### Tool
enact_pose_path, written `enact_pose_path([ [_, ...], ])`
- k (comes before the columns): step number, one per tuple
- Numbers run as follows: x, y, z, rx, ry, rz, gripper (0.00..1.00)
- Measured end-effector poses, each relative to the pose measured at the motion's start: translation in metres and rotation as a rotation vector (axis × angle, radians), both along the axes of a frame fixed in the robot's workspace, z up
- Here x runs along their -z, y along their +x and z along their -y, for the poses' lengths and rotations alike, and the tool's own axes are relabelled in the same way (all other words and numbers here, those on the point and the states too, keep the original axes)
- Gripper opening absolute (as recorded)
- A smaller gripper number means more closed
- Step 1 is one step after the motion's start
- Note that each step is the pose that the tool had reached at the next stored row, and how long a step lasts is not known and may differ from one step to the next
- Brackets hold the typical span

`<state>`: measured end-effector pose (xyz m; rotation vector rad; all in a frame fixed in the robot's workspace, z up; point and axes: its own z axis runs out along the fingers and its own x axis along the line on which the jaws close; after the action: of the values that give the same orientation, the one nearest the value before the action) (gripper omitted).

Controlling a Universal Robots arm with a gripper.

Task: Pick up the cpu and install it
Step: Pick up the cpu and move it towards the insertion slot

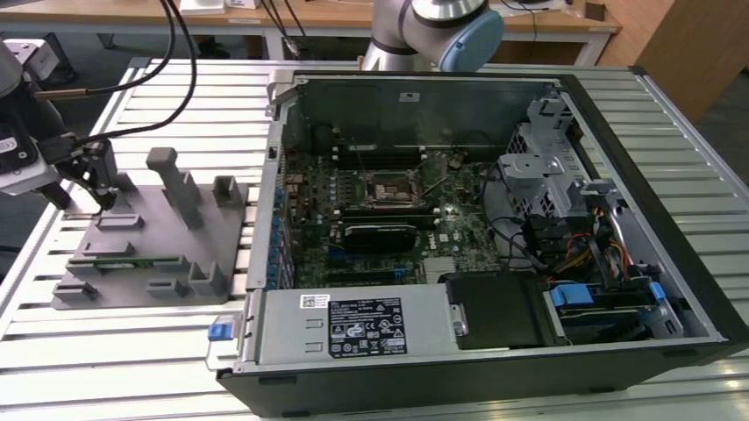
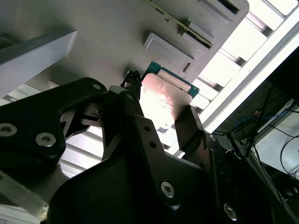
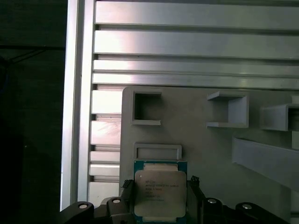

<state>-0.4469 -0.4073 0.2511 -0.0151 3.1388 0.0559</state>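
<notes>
The cpu (image 3: 160, 191), a small square chip with a pale metal top on a green edge, sits between the two black fingers of my gripper (image 3: 160, 196). In the second wrist view the cpu (image 2: 164, 103) has a finger (image 2: 132, 95) against each of two opposite sides, and it hangs just over the grey holder tray (image 2: 117, 42). In the exterior view my gripper (image 1: 82, 200) is at the left, above the far end of that tray (image 1: 153, 254). The open socket (image 1: 387, 189) lies on the motherboard (image 1: 457, 230) inside the computer case, well off to the exterior view's right.
The grey tray carries upright posts (image 1: 175, 184) and a green memory stick (image 1: 129, 260). The open computer case (image 1: 655, 175) holds a power supply (image 1: 351, 324), drive cages and cables. The arm's base (image 1: 433, 35) stands behind the case on the slatted metal table (image 1: 105, 351).
</notes>
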Motion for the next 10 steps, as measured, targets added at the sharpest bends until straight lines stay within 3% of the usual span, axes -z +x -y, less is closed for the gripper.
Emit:
enact_pose_path([
  [10,-0.0038,0.0,0.0,0.0,0.0,0.0,0.54],
])
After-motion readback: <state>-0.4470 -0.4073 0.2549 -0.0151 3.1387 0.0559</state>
